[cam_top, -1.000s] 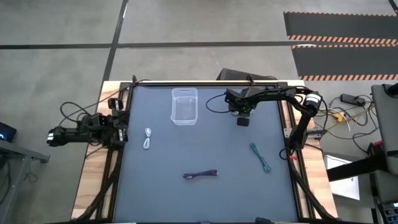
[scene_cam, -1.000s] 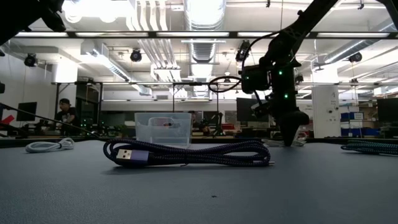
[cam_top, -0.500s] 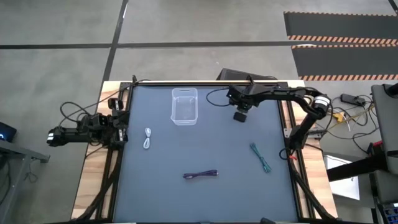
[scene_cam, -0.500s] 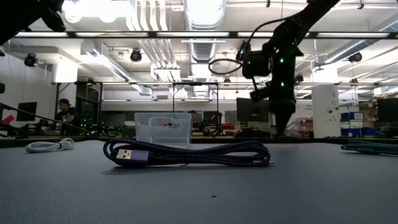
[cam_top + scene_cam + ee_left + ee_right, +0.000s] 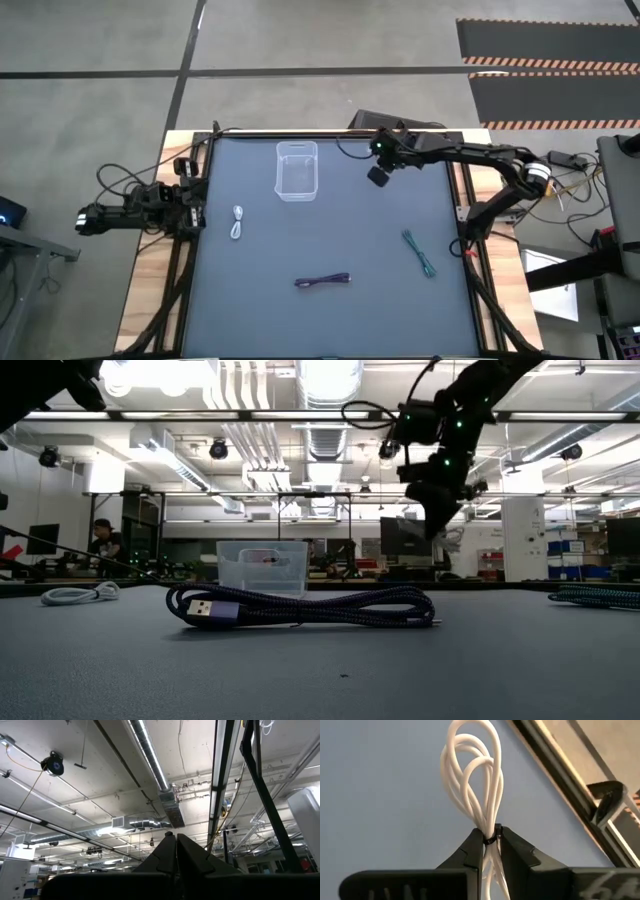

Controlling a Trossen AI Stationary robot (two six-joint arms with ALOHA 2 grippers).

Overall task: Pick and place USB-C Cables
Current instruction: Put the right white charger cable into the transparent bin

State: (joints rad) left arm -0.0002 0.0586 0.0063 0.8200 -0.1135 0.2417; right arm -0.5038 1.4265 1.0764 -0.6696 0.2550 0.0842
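Right jaws (image 5: 491, 845) pinched tight on a white cable bundle (image 5: 472, 775), raised off the worktop (image 5: 330, 240), clear bin (image 5: 297, 169) off to one side. Left jaws (image 5: 176, 845) pressed together, holding nothing, parked beyond the worktop edge.

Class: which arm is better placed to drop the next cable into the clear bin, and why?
The right: its gripper is shut on a white cable near the clear bin. The left gripper is parked off the table's left edge, pointing at the ceiling.

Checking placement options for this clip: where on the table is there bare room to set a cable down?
The widest bare patch lies mid-table, between the clear bin, white cable, purple cable and teal cable. The near edge below the purple cable is bare too. It is crowded at the far right, where the right gripper holds another white cable.
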